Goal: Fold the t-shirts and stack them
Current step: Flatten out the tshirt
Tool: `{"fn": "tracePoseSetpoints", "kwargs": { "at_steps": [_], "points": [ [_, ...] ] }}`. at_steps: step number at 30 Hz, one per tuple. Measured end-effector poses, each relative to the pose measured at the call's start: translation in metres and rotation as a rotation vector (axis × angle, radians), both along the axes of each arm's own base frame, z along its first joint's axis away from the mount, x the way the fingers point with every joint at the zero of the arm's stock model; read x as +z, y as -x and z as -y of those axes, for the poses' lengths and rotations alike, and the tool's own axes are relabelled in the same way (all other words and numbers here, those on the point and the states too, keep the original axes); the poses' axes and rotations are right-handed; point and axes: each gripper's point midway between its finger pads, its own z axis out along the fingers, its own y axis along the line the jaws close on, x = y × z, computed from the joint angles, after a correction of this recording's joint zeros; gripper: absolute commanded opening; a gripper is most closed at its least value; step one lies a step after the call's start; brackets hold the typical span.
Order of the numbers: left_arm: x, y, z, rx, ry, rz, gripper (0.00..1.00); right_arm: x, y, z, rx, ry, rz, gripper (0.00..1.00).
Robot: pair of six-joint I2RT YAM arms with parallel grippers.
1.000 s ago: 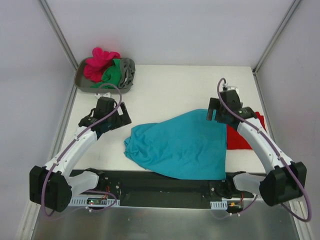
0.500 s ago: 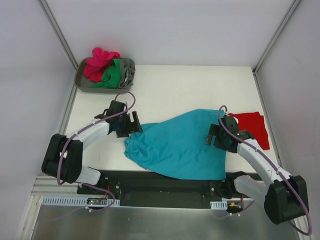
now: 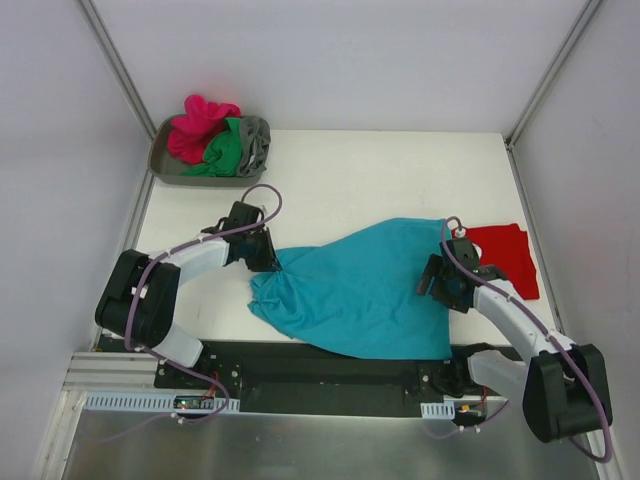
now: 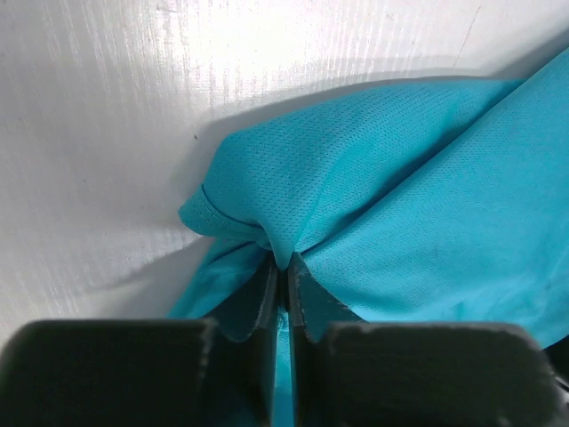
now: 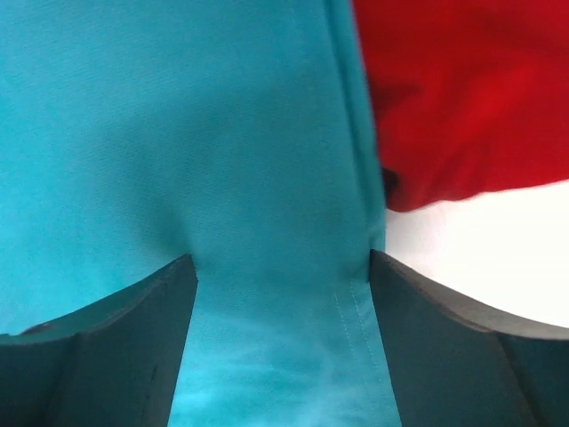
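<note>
I see the teal t-shirt [image 3: 360,290] spread across the lower middle of the top view on the white table [image 3: 380,180], its near edge reaching the table's front. My left gripper [image 4: 283,267] is pinched tight on a raised fold at the shirt's left edge, and the cloth bunches up around the closed fingers. My right gripper [image 5: 280,276] stands wide and low over the shirt's right hem, with teal cloth filling the gap; I cannot tell whether the fingers touch it. The red t-shirt [image 3: 505,258] lies flat at the right, just beside that hem. In the upper left, the grey tray [image 3: 160,165] holds the pink t-shirt [image 3: 195,125], the green t-shirt [image 3: 228,145] and the grey t-shirt [image 3: 257,140] in a heap
</note>
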Motion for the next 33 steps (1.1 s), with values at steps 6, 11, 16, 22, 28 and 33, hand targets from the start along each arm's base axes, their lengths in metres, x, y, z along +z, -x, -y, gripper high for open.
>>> {"fn": "tracePoseSetpoints", "kwargs": {
  "at_steps": [6, 11, 16, 22, 28, 33],
  "points": [
    [0.004, -0.008, -0.001, 0.018, -0.006, 0.059, 0.00, 0.000, -0.007, -0.024, 0.056, -0.117, 0.020, 0.12],
    [0.039, -0.012, -0.012, 0.067, -0.006, 0.216, 0.00, 0.021, -0.015, -0.033, 0.108, -0.170, 0.130, 0.01],
    [0.133, -0.019, -0.019, 0.111, 0.081, 0.535, 0.00, 0.083, -0.031, -0.041, 0.208, -0.203, 0.364, 0.01],
    [0.269, 0.017, -0.039, 0.139, 0.223, 0.968, 0.00, 0.233, -0.041, -0.055, 0.329, -0.268, 0.763, 0.01],
    [0.381, 0.068, -0.060, 0.156, 0.325, 1.264, 0.00, 0.355, 0.001, -0.068, 0.476, -0.362, 1.064, 0.03],
    [0.447, 0.108, -0.076, 0.163, 0.375, 1.431, 0.00, 0.414, 0.038, -0.072, 0.566, -0.408, 1.213, 0.05]
  ]
}}
